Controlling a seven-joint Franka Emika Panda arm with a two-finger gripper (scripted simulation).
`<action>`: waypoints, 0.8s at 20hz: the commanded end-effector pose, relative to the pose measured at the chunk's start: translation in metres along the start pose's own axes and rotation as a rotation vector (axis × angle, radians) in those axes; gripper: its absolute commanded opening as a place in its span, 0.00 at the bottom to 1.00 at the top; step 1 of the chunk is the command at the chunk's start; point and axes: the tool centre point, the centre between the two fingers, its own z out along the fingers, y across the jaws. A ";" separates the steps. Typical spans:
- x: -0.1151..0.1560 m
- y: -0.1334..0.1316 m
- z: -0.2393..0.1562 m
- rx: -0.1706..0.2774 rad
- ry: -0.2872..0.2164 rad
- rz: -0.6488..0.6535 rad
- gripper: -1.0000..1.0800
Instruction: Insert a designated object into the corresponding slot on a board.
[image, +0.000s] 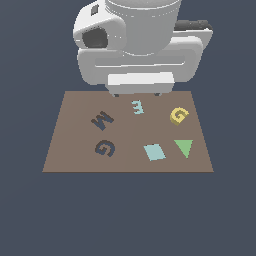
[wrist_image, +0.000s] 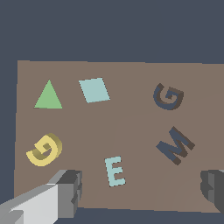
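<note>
The yellow G block lies on the brown board, toward the exterior view's right; the wrist view shows the G block too. The dark G-shaped slot is a recess at the board's near left, and it shows as the slot in the wrist view. My gripper hangs over the board's far edge, above the light-blue E, well apart from the yellow G. In the wrist view the gripper is open, its fingers spread wide with nothing between them.
A dark M-shaped recess lies beside the G slot. A light-blue E, a light-blue square and a green triangle lie on the board. The arm's white body looms over the far edge.
</note>
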 end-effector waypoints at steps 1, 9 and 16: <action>0.000 0.000 0.000 0.000 0.000 0.000 0.96; -0.004 -0.005 0.005 -0.001 0.000 0.033 0.96; -0.013 -0.018 0.018 -0.003 0.000 0.117 0.96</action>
